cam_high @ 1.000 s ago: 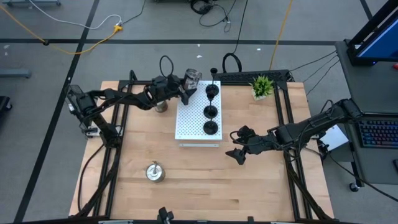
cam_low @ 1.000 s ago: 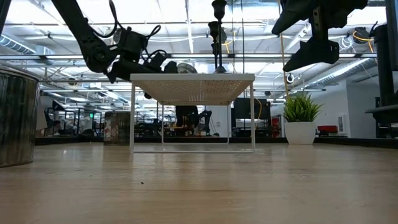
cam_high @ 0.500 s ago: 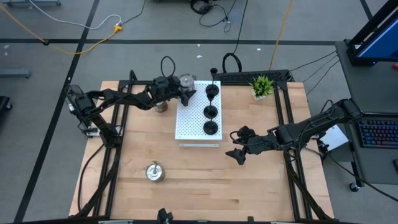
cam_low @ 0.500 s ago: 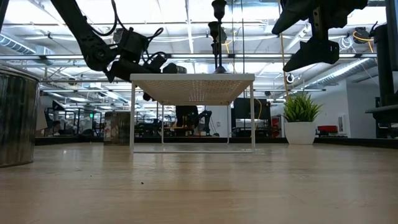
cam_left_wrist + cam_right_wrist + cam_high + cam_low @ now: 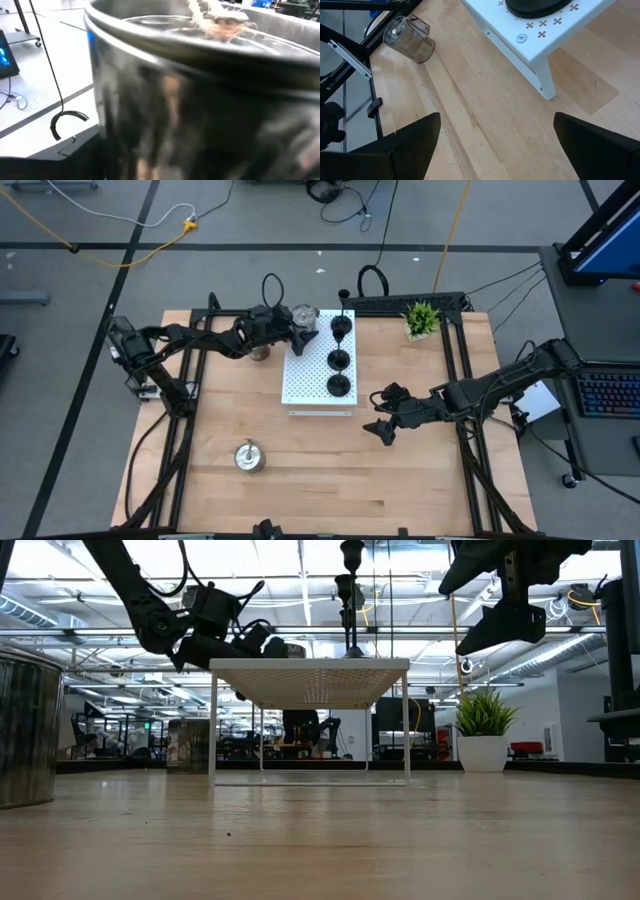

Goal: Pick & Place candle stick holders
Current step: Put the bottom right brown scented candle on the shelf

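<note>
Between the left gripper's point(image 5: 297, 330) spread fingers, a silver holder point(image 5: 303, 313) stands on the white board's point(image 5: 305, 375) far corner, released or nearly so. Beside it, three black holders point(image 5: 339, 360) line the board. Two silver holders wait on the table: one point(image 5: 259, 352) under the left arm, another point(image 5: 248, 455) well toward the near edge. Off the board's other side, the right gripper point(image 5: 383, 412) hovers open and empty.

Green potted plant point(image 5: 421, 318) near table's far edge, white perforated board point(image 5: 305, 375) mid-table.
</note>
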Available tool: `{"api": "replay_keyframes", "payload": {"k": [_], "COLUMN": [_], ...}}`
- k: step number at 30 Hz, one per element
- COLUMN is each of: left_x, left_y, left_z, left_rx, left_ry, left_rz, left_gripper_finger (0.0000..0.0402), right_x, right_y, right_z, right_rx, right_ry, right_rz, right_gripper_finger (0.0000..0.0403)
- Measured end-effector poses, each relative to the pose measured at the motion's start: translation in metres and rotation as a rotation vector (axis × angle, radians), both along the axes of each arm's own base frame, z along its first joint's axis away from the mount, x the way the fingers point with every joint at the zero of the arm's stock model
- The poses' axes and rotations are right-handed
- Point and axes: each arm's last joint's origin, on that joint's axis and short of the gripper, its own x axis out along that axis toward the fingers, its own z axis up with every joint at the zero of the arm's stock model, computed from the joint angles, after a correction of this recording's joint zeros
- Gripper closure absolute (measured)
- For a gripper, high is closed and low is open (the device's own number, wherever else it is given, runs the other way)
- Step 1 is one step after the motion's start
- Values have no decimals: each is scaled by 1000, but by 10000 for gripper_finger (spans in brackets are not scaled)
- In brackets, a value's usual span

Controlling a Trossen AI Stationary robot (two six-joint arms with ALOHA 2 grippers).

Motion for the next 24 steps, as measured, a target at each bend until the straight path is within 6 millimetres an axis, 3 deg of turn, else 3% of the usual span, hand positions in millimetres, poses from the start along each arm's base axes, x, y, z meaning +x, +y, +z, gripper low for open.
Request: {"api": "replay_keyframes", "payload": {"k": [24], "left_x": [1], "left_y": [1], "left_z": [8], "left_rx": [111], "left_ry": [-43], "left_rz": [6], "left_gripper_finger": [7], "right_x": [2], "right_y": [1], "right_z": [2], "right_rx": [25], "right_ry": [-29], "right_rz": [-13], "right_gripper_finger": [23]}}
